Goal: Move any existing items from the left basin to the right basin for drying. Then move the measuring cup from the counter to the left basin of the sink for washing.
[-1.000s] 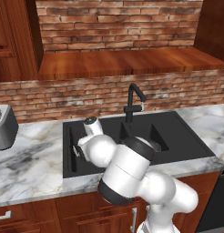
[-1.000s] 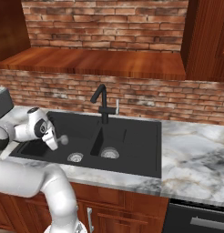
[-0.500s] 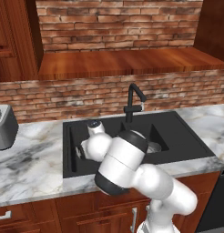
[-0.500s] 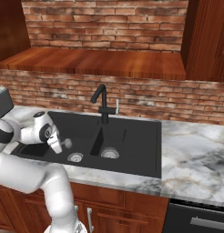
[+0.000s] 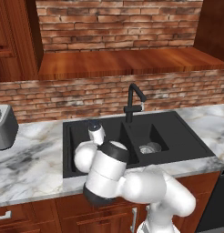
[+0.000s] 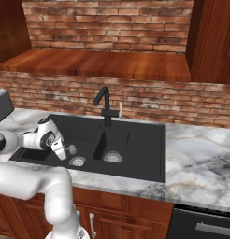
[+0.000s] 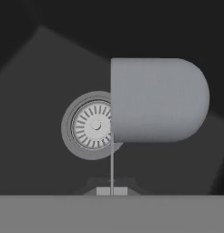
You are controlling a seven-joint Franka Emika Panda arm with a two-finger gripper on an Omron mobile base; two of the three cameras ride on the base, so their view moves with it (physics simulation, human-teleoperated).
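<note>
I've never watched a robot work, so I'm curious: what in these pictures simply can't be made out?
- Left base view: the white arm hides the front of the left basin.
- Hand view: the measuring cup covers part of the drain; whether it touches the basin floor is unclear.
- Right base view: the measuring cup at the jaws is too small for detail.

Left basin (image 6: 51, 135): floor open around drain (image 7: 92, 125). Divider wall (image 6: 100, 142) and faucet (image 6: 105, 106) bound the right side. Measuring cup (image 7: 157, 100), seemingly held, overlaps the drain's right edge.
</note>
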